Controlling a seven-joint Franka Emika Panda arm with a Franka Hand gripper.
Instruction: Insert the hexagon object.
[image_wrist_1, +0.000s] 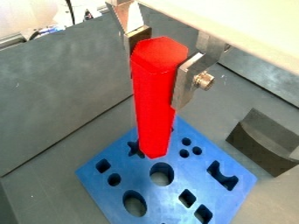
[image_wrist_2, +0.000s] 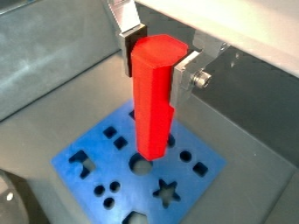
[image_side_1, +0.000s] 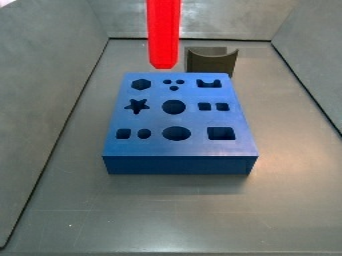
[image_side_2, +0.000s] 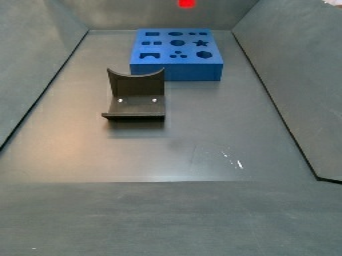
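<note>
My gripper (image_wrist_1: 162, 57) is shut on the hexagon object (image_wrist_1: 152, 101), a long glossy red rod with a six-sided end face. It holds the rod upright by its top, as both wrist views show (image_wrist_2: 159, 54). The rod (image_wrist_2: 153, 105) hangs over the blue block (image_wrist_1: 222, 197) with shaped holes (image_wrist_2: 193, 175). In a side view the rod (image_side_1: 163, 35) ends a little above the block's (image_side_1: 181, 150) far left part, apart from it. Another side view shows only the rod's tip (image_side_2: 187, 3), high over the block (image_side_2: 178, 55). The gripper itself is out of both side views.
A dark grey curved piece (image_side_1: 214, 58) stands on the floor just behind the block's far right corner (image_side_2: 134, 95); it also shows in a wrist view (image_wrist_1: 263, 140). Grey walls (image_side_1: 60, 90) enclose the floor on the sides and back.
</note>
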